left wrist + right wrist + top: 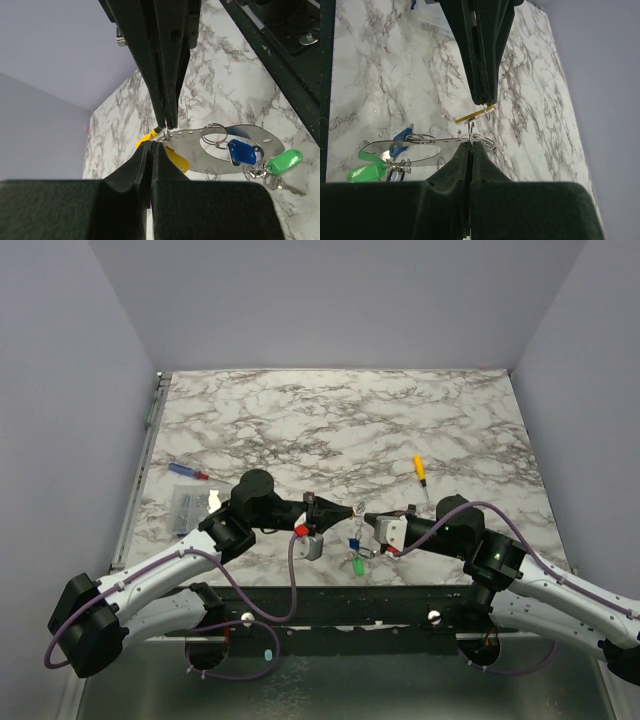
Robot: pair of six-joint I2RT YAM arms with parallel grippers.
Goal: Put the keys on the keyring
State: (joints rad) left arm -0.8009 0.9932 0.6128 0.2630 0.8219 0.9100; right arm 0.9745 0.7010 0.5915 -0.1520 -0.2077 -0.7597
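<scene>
Marble bench (330,410), mid-job: blue key (242,152) and green key (282,162) ride the keyring (200,147). Right gripper (476,122), jaws pressed together, pinches its end; left gripper, also shut, holds the yellow key. Yellow key (176,160) seemingly not yet on.

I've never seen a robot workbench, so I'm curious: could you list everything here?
keys: three heads seen, blue, green, yellow; near edge, centre.
keyring: one, silver, among the keys.
yellow-handled tool: one, right of centre.
blue-and-red stick: one, left side.
clear packet: one, beside the stick.
table: one, grey-veined white marble.
left gripper: black, shut on the yellow key.
right gripper: black, shut on the keyring.
</scene>
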